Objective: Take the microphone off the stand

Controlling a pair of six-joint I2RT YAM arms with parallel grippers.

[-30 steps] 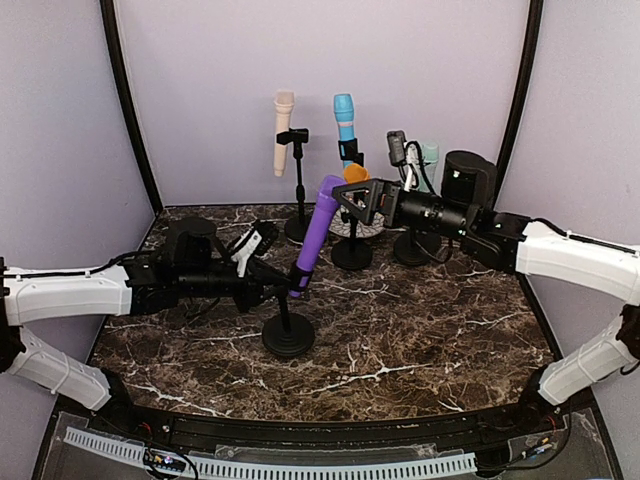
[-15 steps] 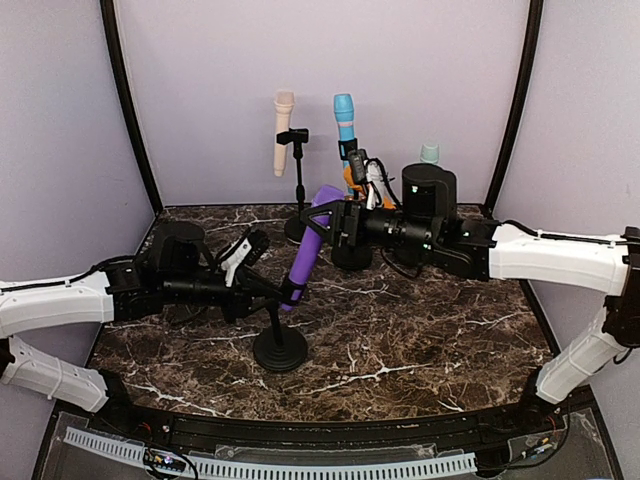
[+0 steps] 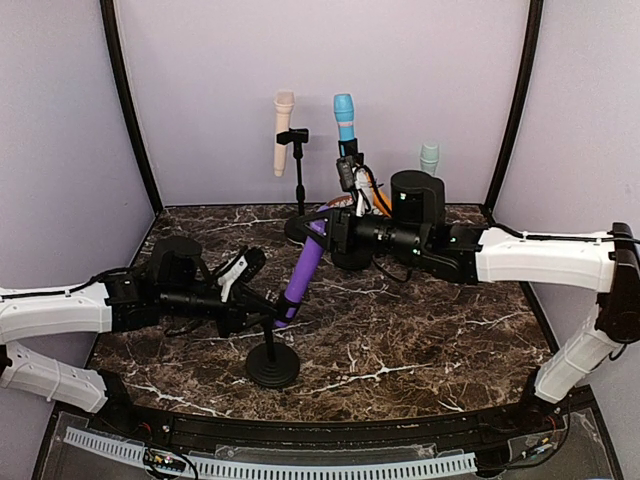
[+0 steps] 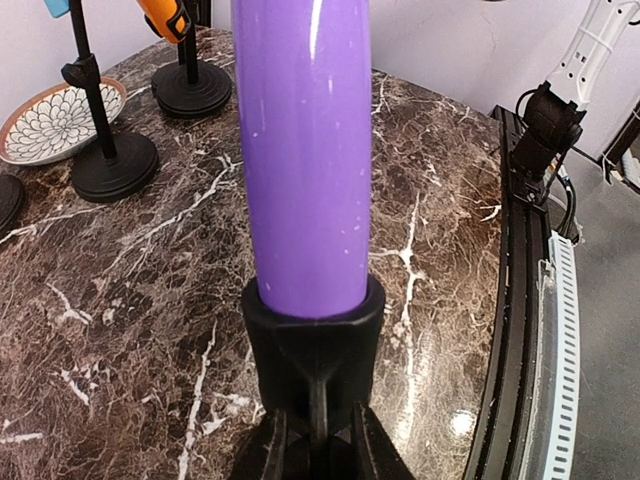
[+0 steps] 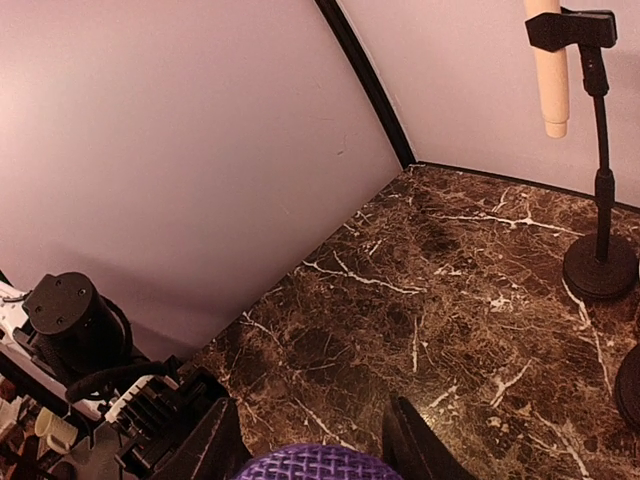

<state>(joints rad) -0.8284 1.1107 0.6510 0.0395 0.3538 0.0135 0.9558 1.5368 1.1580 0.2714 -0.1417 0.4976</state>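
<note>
A purple microphone (image 3: 303, 262) leans in the black clip (image 4: 313, 335) of a short stand with a round base (image 3: 272, 367). My left gripper (image 3: 262, 318) comes in from the left and is shut on the stand's stem just under the clip; its fingers (image 4: 268, 450) pinch the stem. My right gripper (image 3: 322, 222) reaches in from the right at the microphone's top end. In the right wrist view its two fingers (image 5: 222, 440) sit against both sides of the purple mesh head (image 5: 315, 464).
A beige microphone (image 3: 284, 130) and a blue one (image 3: 344, 115) stand on tall stands at the back, a pale teal one (image 3: 429, 157) at the back right. A patterned plate (image 4: 60, 115) and more stand bases (image 4: 115, 165) lie behind the purple microphone.
The right gripper swung left onto the microphone's head and closed its jaws on it. The left arm drew the stand with the microphone nearer and slightly left.
</note>
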